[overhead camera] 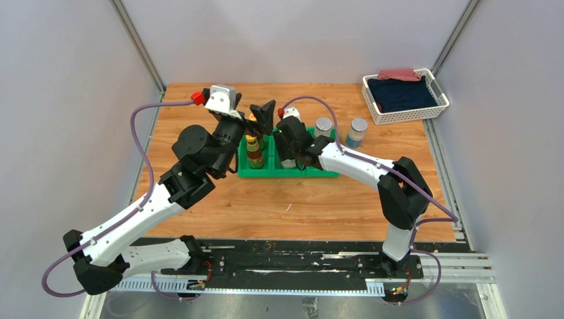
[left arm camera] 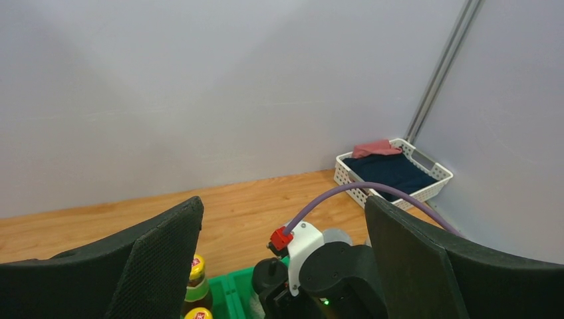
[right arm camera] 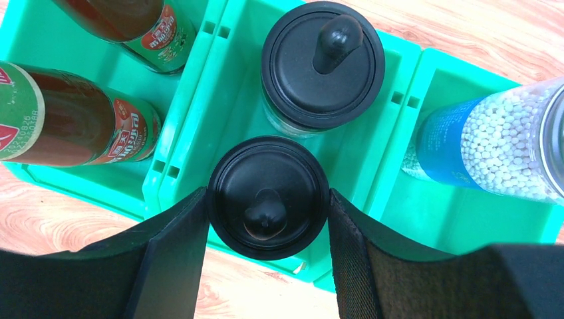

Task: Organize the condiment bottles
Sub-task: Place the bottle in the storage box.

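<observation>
The condiment bottles are small, stiff and smooth-sided, and we judge them to be glass. Each is light enough for one gripper, but slippery, and breakable if dropped or knocked over. We count six.

Two brown bottles with yellow caps stand in the left compartment of the green bin. They are tall and narrow, so we would take them around the body below the shoulder, not by the cap.

Two black-lidded jars share the middle compartment, one at its far end and the near jar at its near end. They are squat and steady. The wide lid offers a firm hold, though a loose lid could lift away, so the glass beneath seems the safer place.

Two silver-lidded shakers stand by the bin's far right corner. The right shaker is on the table just to the right of the bin. We cannot tell whether the left shaker is inside the right compartment or just behind it.

The right gripper is clamped on the near jar, with its fingers touching the lid on either side. The left gripper hangs above the brown bottles, jaws wide apart with nothing between them.

There is one bin with three compartments, and one white basket in the far right corner.
</observation>
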`<state>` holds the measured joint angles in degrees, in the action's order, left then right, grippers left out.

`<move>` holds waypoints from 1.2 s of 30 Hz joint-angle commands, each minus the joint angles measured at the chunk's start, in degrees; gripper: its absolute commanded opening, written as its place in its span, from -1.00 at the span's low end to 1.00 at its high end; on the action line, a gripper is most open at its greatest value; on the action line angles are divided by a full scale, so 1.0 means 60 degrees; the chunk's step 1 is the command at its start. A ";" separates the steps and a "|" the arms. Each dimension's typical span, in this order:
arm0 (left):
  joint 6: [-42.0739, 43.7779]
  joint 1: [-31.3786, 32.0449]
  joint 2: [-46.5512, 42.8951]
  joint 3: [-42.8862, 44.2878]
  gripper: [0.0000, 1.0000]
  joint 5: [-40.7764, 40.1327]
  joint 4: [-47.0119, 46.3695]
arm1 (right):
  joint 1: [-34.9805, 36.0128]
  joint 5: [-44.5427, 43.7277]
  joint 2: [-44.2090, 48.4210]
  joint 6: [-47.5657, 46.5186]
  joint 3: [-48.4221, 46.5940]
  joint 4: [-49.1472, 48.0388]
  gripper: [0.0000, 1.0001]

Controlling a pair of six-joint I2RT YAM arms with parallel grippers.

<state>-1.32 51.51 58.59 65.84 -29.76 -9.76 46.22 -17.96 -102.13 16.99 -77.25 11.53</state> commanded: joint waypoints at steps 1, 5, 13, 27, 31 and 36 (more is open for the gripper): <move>-0.0065 0.0075 0.0089 -0.0063 0.89 -0.0035 -0.0200 | -0.0146 -0.0041 -0.0160 0.0150 -0.0318 -0.0016 -0.44; -0.0058 0.0087 0.0107 -0.0056 0.89 -0.0018 -0.0190 | -0.0167 -0.0088 -0.0172 0.0144 -0.0361 0.0034 -0.22; -0.0069 0.0088 0.0182 -0.0031 0.89 -0.0013 -0.0194 | -0.0203 -0.0077 -0.0177 0.0121 -0.0381 0.0098 0.22; -0.0060 0.0129 0.0273 0.0043 0.90 -0.0035 -0.0190 | -0.0235 -0.0011 -0.0125 0.0072 -0.0396 0.0129 0.53; -0.0058 0.0146 0.0248 0.0038 0.90 -0.0050 -0.0191 | -0.0246 0.0013 -0.0028 0.0055 -0.0381 0.0128 0.53; -0.0048 0.0184 0.0137 0.0085 0.90 -0.0065 -0.0190 | -0.0215 0.0198 0.0312 -0.0053 -0.0406 0.0156 0.53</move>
<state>-1.54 51.88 60.12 65.84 -29.76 -9.78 45.58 -17.69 -102.63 16.95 -78.26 11.57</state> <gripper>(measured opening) 0.948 0.765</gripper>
